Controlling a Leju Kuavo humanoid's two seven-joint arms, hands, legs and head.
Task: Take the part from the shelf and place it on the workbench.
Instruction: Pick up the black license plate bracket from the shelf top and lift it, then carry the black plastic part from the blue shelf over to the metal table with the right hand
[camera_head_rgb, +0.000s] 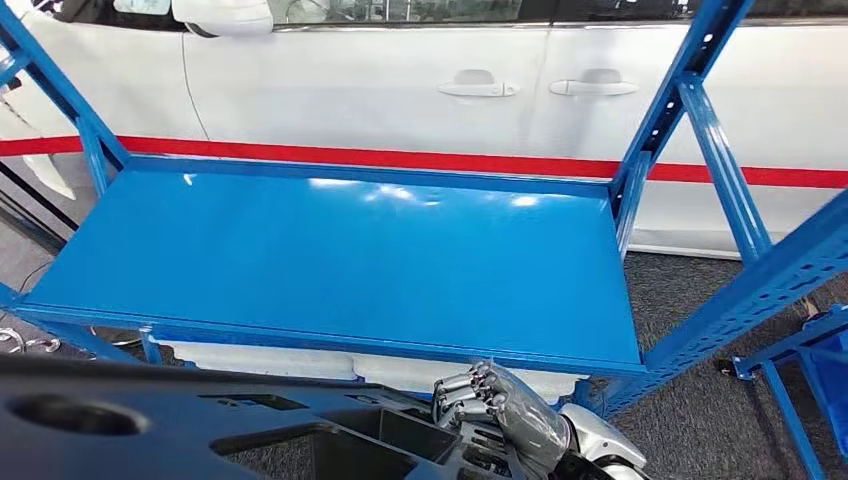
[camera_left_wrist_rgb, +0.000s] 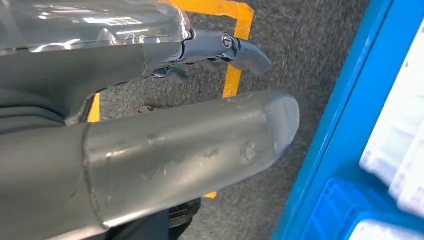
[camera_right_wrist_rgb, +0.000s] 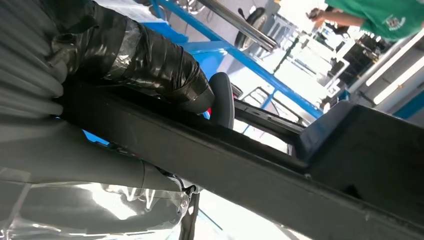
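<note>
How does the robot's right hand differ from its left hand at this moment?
The right hand grips the black part at its edge; the left hand holds nothing. The right hand's fingers are curled over the part's bar, while the left hand's fingers are apart over grey carpet. Both hands are near the blue shelf.

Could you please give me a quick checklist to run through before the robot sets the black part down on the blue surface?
1. Right hand grips the black part: ok.
2. Thumb and fingers clamp the part's edge from both sides: ok.
3. Blue surface bare where the part would land: ok.
4. Left hand supporting the part: not ok.
5. Part above the surface's front edge: not ok, it sits short of it.
</note>
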